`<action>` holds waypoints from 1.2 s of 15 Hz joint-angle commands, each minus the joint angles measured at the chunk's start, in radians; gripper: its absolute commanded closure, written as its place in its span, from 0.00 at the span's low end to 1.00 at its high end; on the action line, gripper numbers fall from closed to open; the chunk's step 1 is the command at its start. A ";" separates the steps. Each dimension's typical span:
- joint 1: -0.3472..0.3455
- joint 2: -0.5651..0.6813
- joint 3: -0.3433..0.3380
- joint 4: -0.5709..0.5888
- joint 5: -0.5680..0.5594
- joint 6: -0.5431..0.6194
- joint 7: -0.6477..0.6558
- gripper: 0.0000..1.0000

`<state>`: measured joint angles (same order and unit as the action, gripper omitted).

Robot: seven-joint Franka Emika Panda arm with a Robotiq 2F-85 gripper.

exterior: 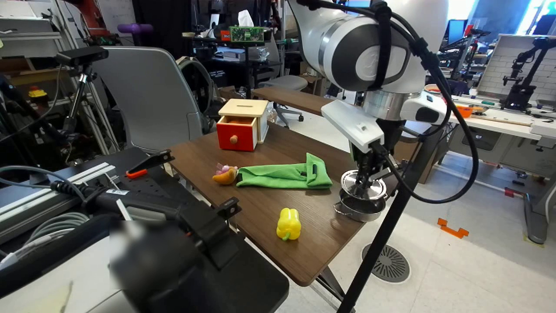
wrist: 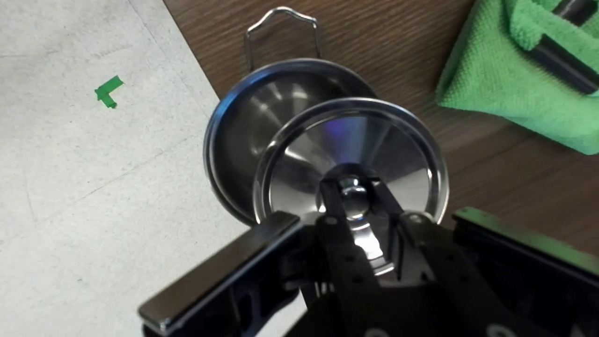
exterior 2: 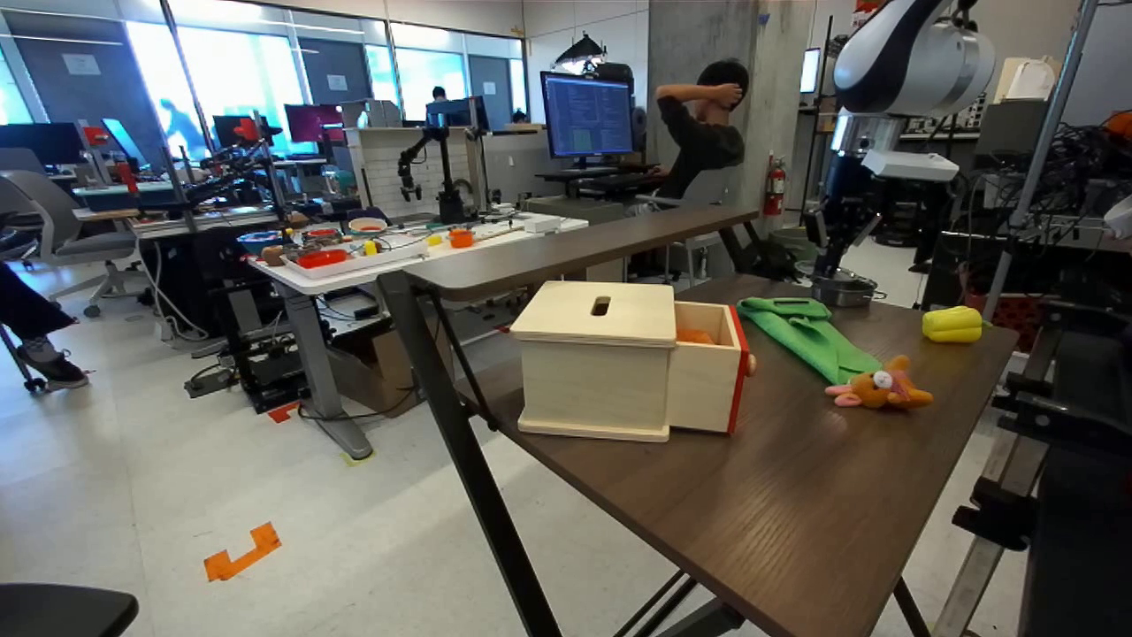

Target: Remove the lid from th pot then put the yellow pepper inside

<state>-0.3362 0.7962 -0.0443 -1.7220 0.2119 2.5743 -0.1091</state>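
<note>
As the arm [exterior: 347, 61] hangs above the pot [exterior: 360, 213], gripper [wrist: 354, 189] pointing down, clamped on the lid [wrist: 346, 140]

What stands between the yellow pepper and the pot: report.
The lid, held by the tool, hangs over the pot, hiding part of its mouth in the wrist view. Nothing else visible stands between pot and yellow pepper.

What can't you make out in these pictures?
Pot: inside partly hidden by the lid, wrist view.
Green cloth: cut off at right edge, wrist view.
Orange item: lower part hidden by drawer wall, in an exterior view.
Monitor: screen details too small, in an exterior view.
</note>
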 commanded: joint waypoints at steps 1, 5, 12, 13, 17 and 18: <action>0.015 -0.033 0.009 0.021 0.005 -0.031 0.024 0.95; 0.041 0.000 0.013 0.093 0.002 -0.047 0.054 0.95; 0.083 0.090 0.026 0.190 0.000 -0.104 0.084 0.95; 0.089 0.104 0.022 0.201 -0.003 -0.108 0.090 0.95; 0.093 0.157 0.019 0.237 -0.006 -0.126 0.100 0.95; 0.094 0.167 0.018 0.246 -0.008 -0.127 0.102 0.95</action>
<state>-0.2462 0.9204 -0.0212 -1.5412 0.2119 2.4917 -0.0290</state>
